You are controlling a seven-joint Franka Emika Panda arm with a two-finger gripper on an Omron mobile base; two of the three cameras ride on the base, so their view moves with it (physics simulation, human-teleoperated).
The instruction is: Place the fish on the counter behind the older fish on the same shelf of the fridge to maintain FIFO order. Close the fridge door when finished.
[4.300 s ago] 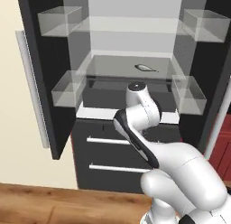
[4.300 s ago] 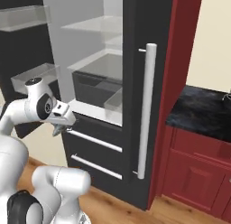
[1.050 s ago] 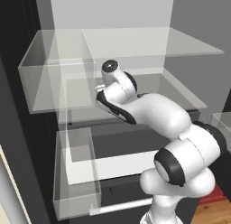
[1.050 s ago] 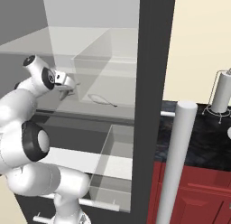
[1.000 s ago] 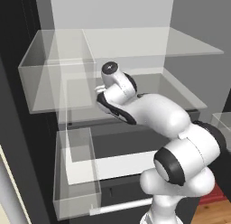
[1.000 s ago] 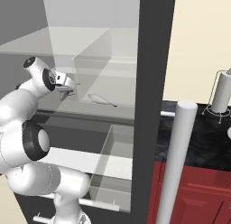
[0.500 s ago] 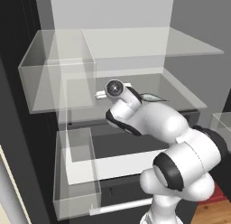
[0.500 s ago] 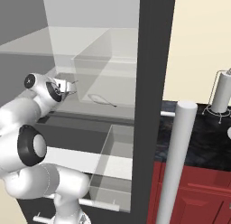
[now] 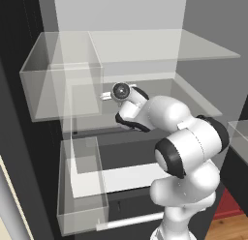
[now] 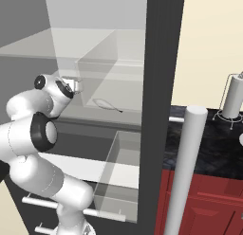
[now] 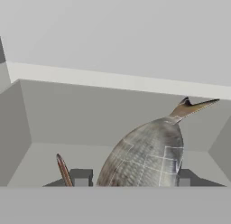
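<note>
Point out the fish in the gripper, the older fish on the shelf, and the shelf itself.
fish [image 11: 149, 155], hand view, on its scaled body between the fingertips.
older fish [image 10: 105, 104], right base view, on its slender body.
shelf [image 9: 203, 101], left base view, on its bare right part.

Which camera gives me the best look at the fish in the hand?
The hand view: the fish sits large between the fingertips, tail pointing away. The left and right base views show the arm reaching into the fridge, not the fish clearly.

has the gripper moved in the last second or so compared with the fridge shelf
Yes. In the left base view the gripper has risen slightly against the shelf and shifted a little left, toward the door bin.
</note>
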